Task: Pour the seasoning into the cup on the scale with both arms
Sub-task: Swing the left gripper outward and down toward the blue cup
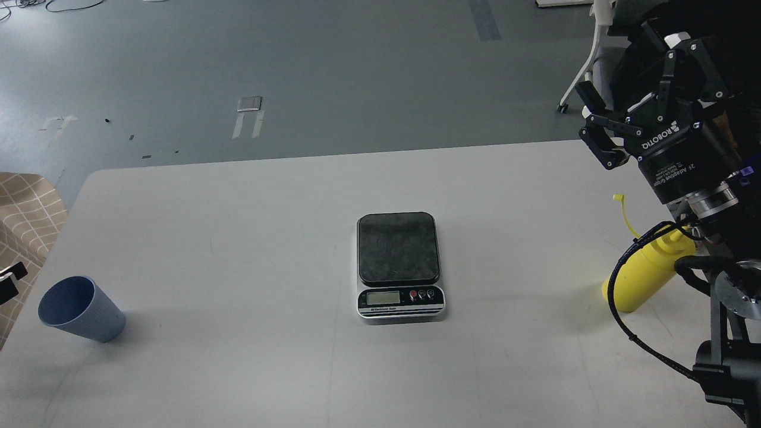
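- Where the grey floor (333,71) ends, the white surface (267,368) fills most of the head view, with a rounded far-left corner and a bare middle around the scale.
- The right arm (722,333) comes in along the right edge, black, with a looping cable hanging in front of the bottle.
- The right end effector (645,89) is lifted above the far-right corner of the surface, marked ROBOTIQ in white, its two fingers spread apart with nothing between them; it is well clear of the bottle below.
- The scale (399,264) sits at the middle of the surface, its black platform empty, with the silver panel, display and small red buttons facing the camera.
- The seasoning (642,279), a bright yellow squeeze bottle, stands on the surface near the right edge, partly hidden by the arm; its thin tethered cap (619,199) sticks up to the upper left.
- The cup (80,309), light blue and ribbed, stands near the left edge, well apart from the scale, its open mouth showing.
- A small black part (10,282) pokes in at the left edge just above the cup; whether it is the left end effector, and how it stands, cannot be told.
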You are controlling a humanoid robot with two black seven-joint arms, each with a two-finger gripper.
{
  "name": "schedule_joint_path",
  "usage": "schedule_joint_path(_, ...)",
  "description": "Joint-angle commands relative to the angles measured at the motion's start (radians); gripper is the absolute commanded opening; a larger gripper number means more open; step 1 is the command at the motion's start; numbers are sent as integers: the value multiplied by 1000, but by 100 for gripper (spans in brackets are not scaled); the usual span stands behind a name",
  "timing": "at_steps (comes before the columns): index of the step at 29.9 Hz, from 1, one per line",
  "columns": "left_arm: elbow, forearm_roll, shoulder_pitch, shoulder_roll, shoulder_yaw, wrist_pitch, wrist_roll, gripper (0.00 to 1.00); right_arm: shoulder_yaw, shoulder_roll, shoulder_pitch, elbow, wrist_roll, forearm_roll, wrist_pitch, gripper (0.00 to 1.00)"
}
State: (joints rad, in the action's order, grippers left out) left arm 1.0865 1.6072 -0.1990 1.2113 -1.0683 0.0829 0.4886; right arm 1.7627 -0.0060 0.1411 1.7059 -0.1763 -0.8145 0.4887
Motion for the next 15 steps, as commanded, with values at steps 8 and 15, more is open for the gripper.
schedule_joint_path(8,32,-4,-11,2,-7,2,0,98,-3,1,0,-3,0,-3,0,100)
schedule_joint_path(15,72,-4,-25,8,5,2,0,99,-3,0,5,-3,0,-3,0,100)
